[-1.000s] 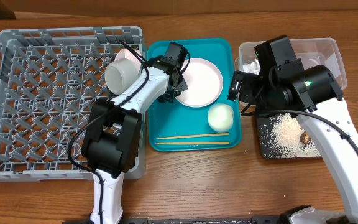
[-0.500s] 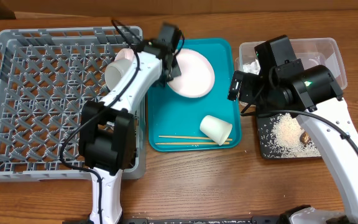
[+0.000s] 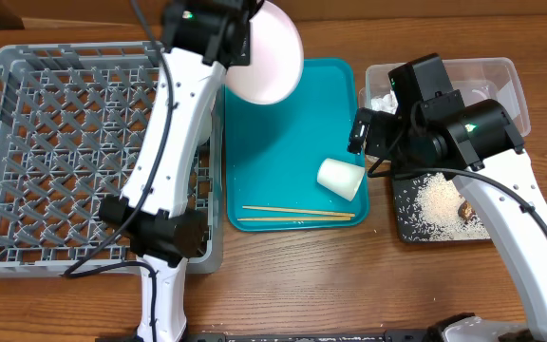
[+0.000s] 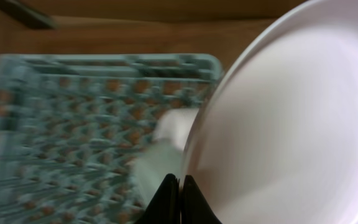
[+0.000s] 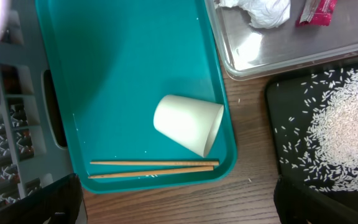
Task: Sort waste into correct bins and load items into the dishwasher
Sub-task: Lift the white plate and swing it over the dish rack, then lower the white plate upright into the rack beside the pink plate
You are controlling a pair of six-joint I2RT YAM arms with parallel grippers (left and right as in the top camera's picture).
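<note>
Pink plate (image 3: 272, 59) pinched at rim by left gripper (image 4: 180, 196), disc rising beyond fingertips; right gripper (image 5: 179, 204) spread wide, white cup (image 5: 188, 124) lying ahead of it.

Teal tray (image 3: 273, 152) centre: bare, open from above.
Tray's far-left corner: overhung by pink plate (image 3: 266, 62) held aloft on left arm (image 3: 174, 123).
Tray's right side: cup (image 3: 341, 178) lying tipped.
Tray's near edge: chopsticks (image 3: 297, 212) lying across.
Right of tray: right arm (image 3: 463, 128) overhanging clear tub (image 3: 506, 81) and black tray (image 3: 406, 228).
</note>
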